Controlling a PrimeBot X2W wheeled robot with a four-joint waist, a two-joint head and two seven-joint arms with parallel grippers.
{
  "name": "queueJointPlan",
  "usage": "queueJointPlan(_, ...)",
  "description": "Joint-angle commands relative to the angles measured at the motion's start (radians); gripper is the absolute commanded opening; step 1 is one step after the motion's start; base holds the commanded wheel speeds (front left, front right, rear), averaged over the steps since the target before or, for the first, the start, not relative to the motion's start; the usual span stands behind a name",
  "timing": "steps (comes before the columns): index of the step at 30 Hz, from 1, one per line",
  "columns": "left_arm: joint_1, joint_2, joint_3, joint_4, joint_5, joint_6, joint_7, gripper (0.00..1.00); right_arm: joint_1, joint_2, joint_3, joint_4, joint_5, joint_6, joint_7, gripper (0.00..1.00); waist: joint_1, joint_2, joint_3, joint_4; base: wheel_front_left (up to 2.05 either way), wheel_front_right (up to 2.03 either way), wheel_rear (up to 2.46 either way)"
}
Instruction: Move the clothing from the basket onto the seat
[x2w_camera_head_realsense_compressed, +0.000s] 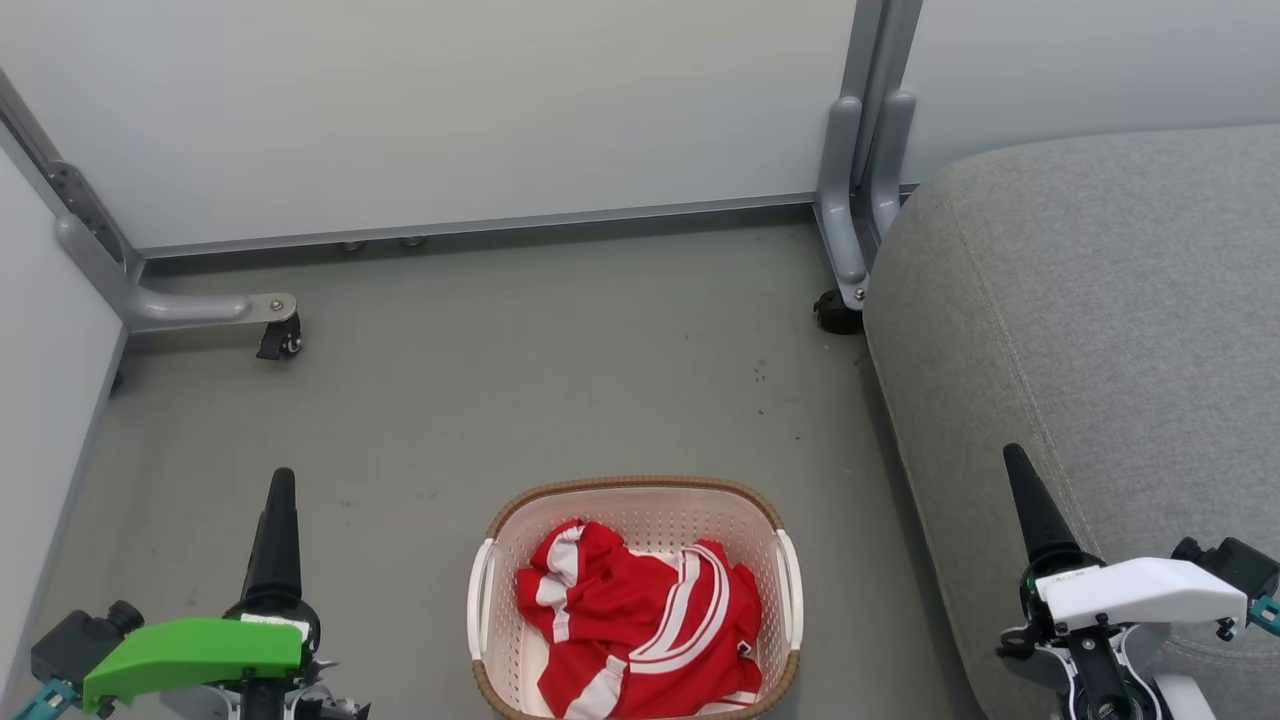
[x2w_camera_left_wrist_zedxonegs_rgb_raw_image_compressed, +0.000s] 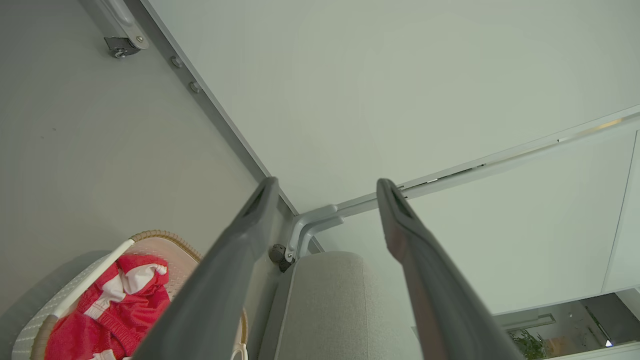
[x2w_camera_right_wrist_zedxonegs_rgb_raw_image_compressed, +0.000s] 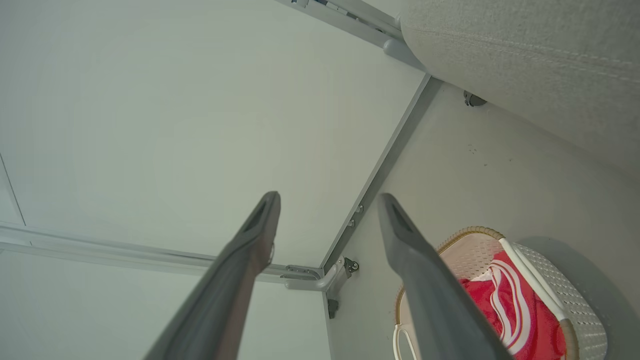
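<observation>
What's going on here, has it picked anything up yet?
Not yet. The red and white clothing lies bunched up in the basket, which sits on the floor just left of the grey seat. The left gripper and the right gripper are both open and empty, one on each side of the basket and touching neither it nor the clothing. No garment is on the part of the seat that shows.
</observation>
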Motion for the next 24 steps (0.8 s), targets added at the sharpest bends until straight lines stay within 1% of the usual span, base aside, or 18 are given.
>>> queueJointPlan(1,-0.004,0.004,0.002,-0.02,0.026,0.0,-0.006,1.0,-0.003,-0.005,0.004,-0.02,-0.024,0.0,-0.006,1.0,0.0,-0.0001,0.0,0.0,0.0,0.0,0.0)
queueJointPlan(2,0.0,0.004,0.0,-0.028,0.066,0.0,-0.013,1.0,0.001,-0.005,0.014,-0.027,-0.07,0.0,-0.013,1.0,0.0,-0.0001,0.001,0.0,0.0,0.0,0.0)
queueJointPlan(8,0.011,0.005,-0.021,-0.054,0.199,0.004,-0.036,1.0,0.013,-0.006,0.049,-0.042,-0.212,0.0,-0.037,1.0,0.0,-0.0001,0.003,-0.002,0.0,0.0,0.0)
queueJointPlan(14,0.023,0.006,-0.04,-0.065,0.304,0.013,-0.058,1.0,0.027,-0.007,0.059,-0.048,-0.318,0.0,-0.058,1.0,0.0,-0.0001,0.005,-0.003,0.0,0.0,0.0)
queueJointPlan(24,0.033,0.007,-0.062,-0.091,0.456,0.024,-0.091,1.0,0.034,-0.008,0.08,-0.076,-0.459,0.0,-0.091,1.0,0.0,-0.0001,0.007,-0.006,0.0,0.0,0.0)
